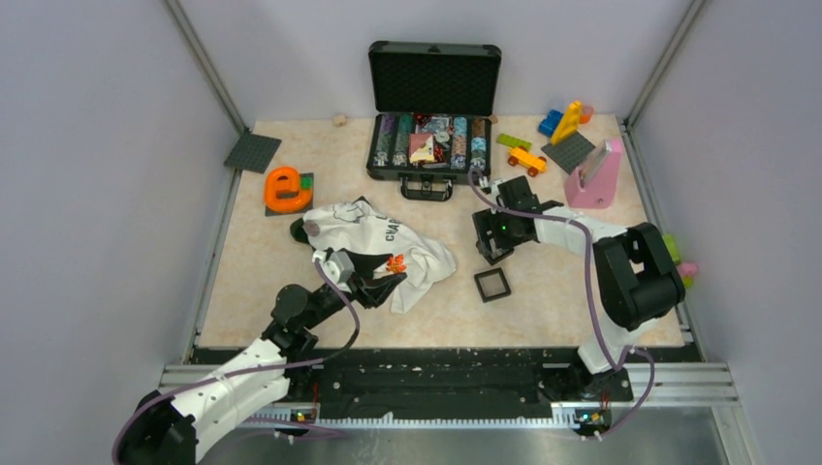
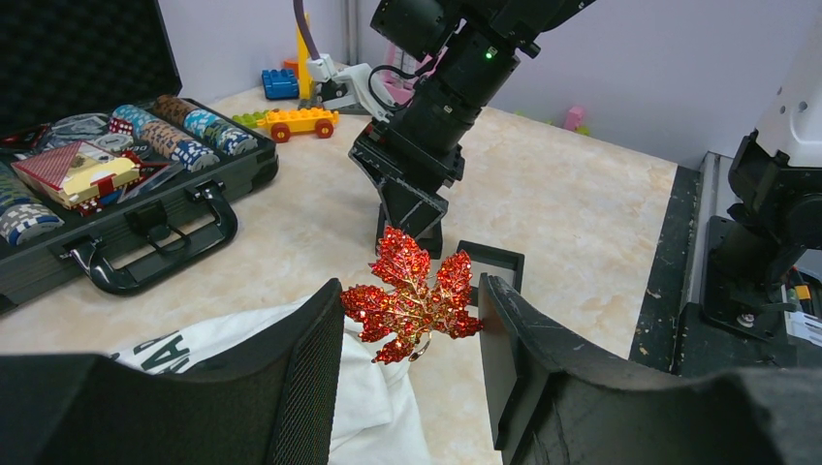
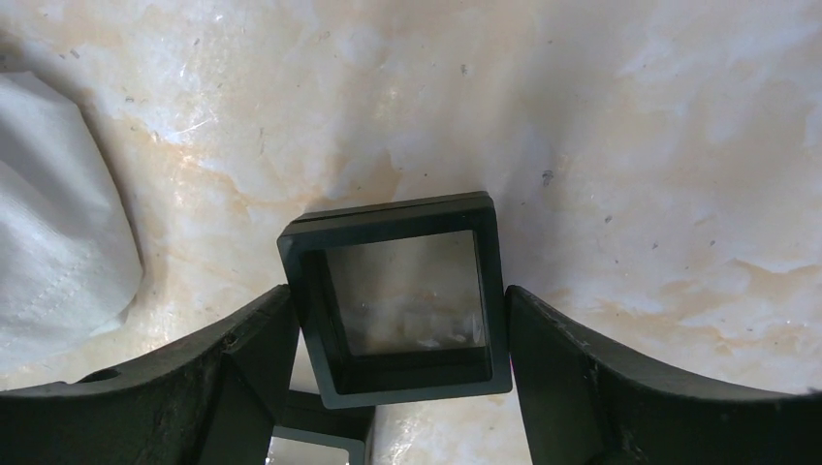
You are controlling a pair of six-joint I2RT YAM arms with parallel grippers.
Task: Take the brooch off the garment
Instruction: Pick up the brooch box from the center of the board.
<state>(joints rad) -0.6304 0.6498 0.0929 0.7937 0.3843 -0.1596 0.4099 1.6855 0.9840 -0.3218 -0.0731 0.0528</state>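
brooch: red, glittering, maple-leaf shaped. Upright between the two fingers of the left gripper, leaf tips meeting both inner faces, well above the cloth.
left gripper: roughly half closed, pinching the brooch by its side edges; nothing else between the fingers.
pin side: mostly behind the leaf; free of the fabric.
garment: white with dark lettering, crumpled on the table left of centre; well below the brooch and touching neither left finger.
right gripper: fingers spread wide, holding nothing, pointed down at the table to the right of the garment and apart from it.
small box: black, square, with a clear window, flat on the table. Framed between the right fingers in the wrist view, yet not gripped; in the overhead view, under the right fingertips.
case: black, lid up, at the far edge, rows of chips inside.
letter "e": orange, on a dark plate beyond the garment's far-left end.
toy car: orange-yellow, right of the case, beside building bricks.
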